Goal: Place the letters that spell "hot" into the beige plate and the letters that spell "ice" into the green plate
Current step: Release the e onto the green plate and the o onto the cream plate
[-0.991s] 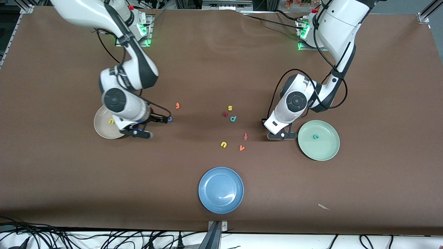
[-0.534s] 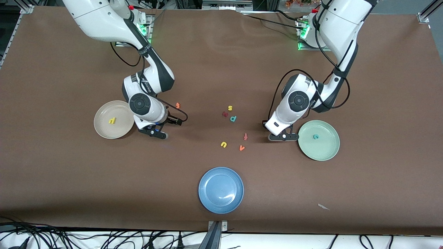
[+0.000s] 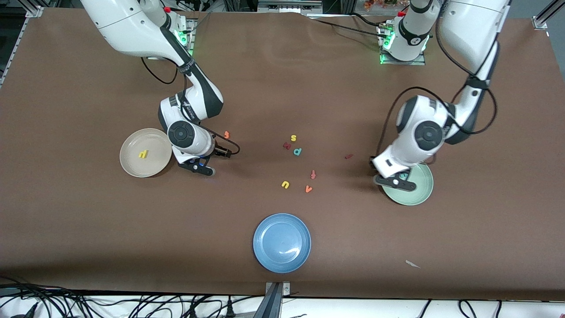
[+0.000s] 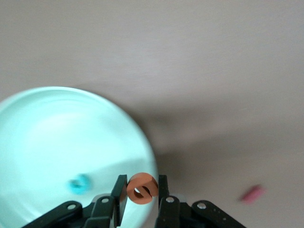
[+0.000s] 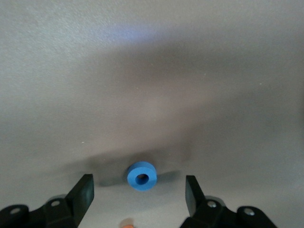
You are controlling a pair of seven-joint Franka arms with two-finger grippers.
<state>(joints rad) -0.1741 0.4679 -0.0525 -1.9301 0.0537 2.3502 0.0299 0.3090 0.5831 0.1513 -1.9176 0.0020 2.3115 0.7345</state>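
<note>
My left gripper [image 4: 142, 183] is shut on the orange e [image 4: 141, 189] and hangs over the rim of the green plate [image 3: 419, 191], shown as [image 3: 394, 181] in the front view. The teal c [image 4: 79, 184] lies in that plate. The maroon i [image 3: 348, 156] lies on the table between the plate and the loose letters. My right gripper [image 5: 138, 183] is down at the table, open, its fingers on either side of the blue o [image 5: 141, 176] with gaps on both sides. The beige plate [image 3: 132, 165] beside it holds the yellow h [image 3: 142, 154]. The orange t [image 3: 226, 134] lies close by.
Loose letters lie mid-table: a yellow s [image 3: 293, 138], a maroon squiggle [image 3: 287, 145], a teal p [image 3: 297, 151], a reddish f [image 3: 313, 174], a yellow u [image 3: 285, 184] and an orange v [image 3: 308, 189]. A blue plate [image 3: 282, 243] sits near the front edge.
The left gripper carried the orange e from the table beside the green plate to over its rim, uncovering the maroon i. The right gripper left the beige plate and settled around the blue o.
</note>
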